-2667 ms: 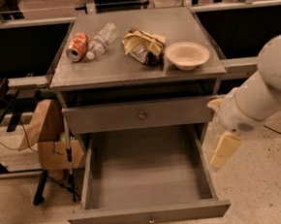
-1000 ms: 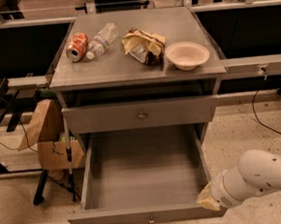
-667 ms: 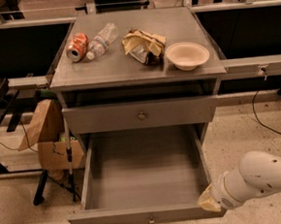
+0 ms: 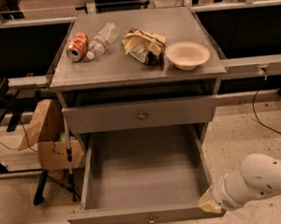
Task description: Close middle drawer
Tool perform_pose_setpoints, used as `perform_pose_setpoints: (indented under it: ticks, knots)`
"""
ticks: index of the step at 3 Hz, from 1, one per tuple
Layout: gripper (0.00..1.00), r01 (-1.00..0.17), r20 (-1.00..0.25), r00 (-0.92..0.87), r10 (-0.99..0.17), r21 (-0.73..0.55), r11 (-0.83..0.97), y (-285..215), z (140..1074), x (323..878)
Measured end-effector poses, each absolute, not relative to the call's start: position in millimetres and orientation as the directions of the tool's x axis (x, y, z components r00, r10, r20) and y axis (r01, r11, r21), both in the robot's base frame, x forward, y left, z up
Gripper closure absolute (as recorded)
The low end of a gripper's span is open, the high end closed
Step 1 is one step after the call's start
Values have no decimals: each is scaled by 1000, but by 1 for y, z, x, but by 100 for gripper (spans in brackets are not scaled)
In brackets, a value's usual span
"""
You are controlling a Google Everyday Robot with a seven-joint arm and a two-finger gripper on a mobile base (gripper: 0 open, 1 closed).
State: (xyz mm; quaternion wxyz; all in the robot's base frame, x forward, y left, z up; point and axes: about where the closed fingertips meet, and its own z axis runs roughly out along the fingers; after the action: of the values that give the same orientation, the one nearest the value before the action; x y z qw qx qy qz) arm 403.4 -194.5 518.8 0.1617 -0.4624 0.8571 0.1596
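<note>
- The middle drawer (image 4: 144,174) is pulled far out, low in the middle of the frame.
- The gripper (image 4: 209,203) is at the lower right, right by the drawer front's right end.
- It is closed.
- I think the push should go toward the top of the frame.

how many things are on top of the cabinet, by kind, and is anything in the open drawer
soda can: 1
plastic bottle: 1
crumpled snack bag: 1
bowl: 1
total: 4
things inside the open middle drawer: 0
The gripper is low down, at the drawer's front right corner.
</note>
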Motion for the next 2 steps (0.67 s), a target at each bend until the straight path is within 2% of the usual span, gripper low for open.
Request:
perform_pose_setpoints:
  ticks: [2]
  knots:
    - [100, -818, -426, -567, -705, 194, 542, -200, 464, 388]
